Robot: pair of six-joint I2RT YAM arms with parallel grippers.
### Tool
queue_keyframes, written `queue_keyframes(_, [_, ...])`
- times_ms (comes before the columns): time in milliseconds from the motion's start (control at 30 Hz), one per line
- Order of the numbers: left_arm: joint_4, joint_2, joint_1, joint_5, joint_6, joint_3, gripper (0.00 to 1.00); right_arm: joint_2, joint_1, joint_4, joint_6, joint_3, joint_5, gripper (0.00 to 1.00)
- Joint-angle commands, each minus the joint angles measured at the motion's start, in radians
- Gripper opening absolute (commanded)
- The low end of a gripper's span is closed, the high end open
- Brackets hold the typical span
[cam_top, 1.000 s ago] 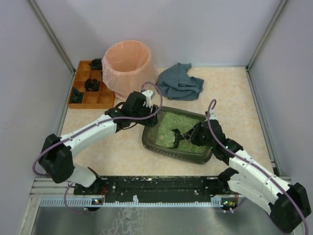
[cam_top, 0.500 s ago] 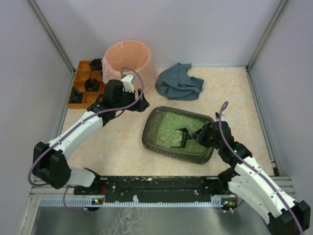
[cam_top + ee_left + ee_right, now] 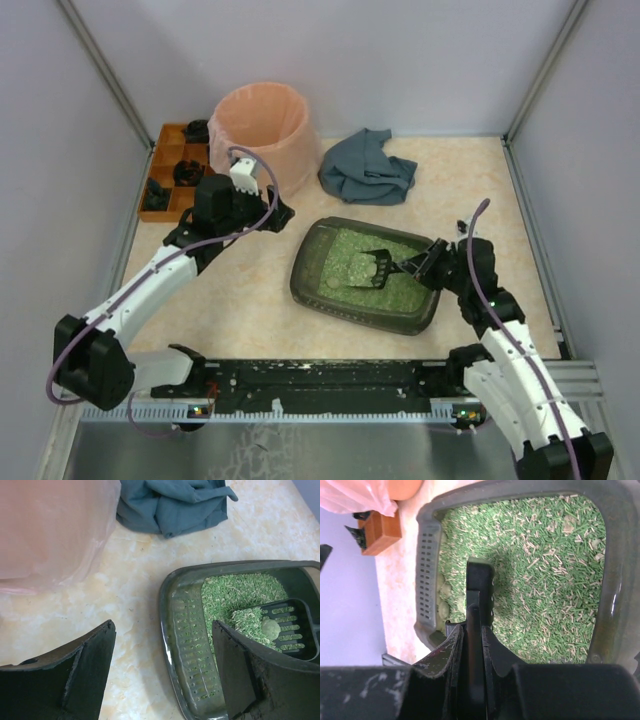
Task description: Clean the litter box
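One slotted scoop [image 3: 372, 268], granular green litter [image 3: 348, 248]

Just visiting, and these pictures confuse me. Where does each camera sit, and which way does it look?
Top view: above, behind the arms, looking down at the table; both arms show.
Left wrist: on the left arm, looking past its open fingers at the litter box and bin.
Right wrist: on the right arm, looking along the scoop its fingers clamp, into the litter.
Both wrist views share the litter box and scoop.
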Motion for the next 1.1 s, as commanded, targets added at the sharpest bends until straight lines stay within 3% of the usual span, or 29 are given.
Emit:
queue_keyframes(0, [0.083, -0.057, 0.039, -0.019, -0.006, -0.036, 0.83, -0.027, -0.102, 0.145, -0.009, 0.013, -0.180, 0.00])
queue_keyframes(200, [0.115, -0.038, 0.128, 0.123, -0.081, -0.054, 0.83, 0.024, -0.256, 0.304, 0.014, -0.047, -0.435, 0.00])
queue_keyframes(433, [0.103, -0.046, 0.150, 0.097, -0.073, -0.058, 0.83, 0.090, -0.398, 0.405, -0.004, -0.078, -0.628, 0.00])
queue_keyframes(600, [0.111, -0.043, 0.157, 0.117, -0.076, -0.066, 0.83, 0.098, -0.470, 0.377, -0.027, -0.104, -0.651, 0.00])
queue_keyframes(700, [0.118, -0.042, 0.160, 0.129, -0.075, -0.069, 0.83, 0.091, -0.472, 0.489, 0.052, -0.166, -0.683, 0.00])
queue_keyframes(833, [0.116, -0.033, 0.160, 0.140, -0.064, -0.066, 0.82, 0.071, -0.512, 0.343, -0.055, -0.130, -0.647, 0.00])
queue_keyframes(967, [0.115, -0.022, 0.160, 0.147, -0.061, -0.063, 0.81, 0.069, -0.501, 0.635, 0.169, -0.238, -0.712, 0.00])
queue_keyframes(1067, [0.113, -0.014, 0.160, 0.151, -0.059, -0.061, 0.81, 0.045, -0.544, 0.479, 0.059, -0.212, -0.728, 0.00])
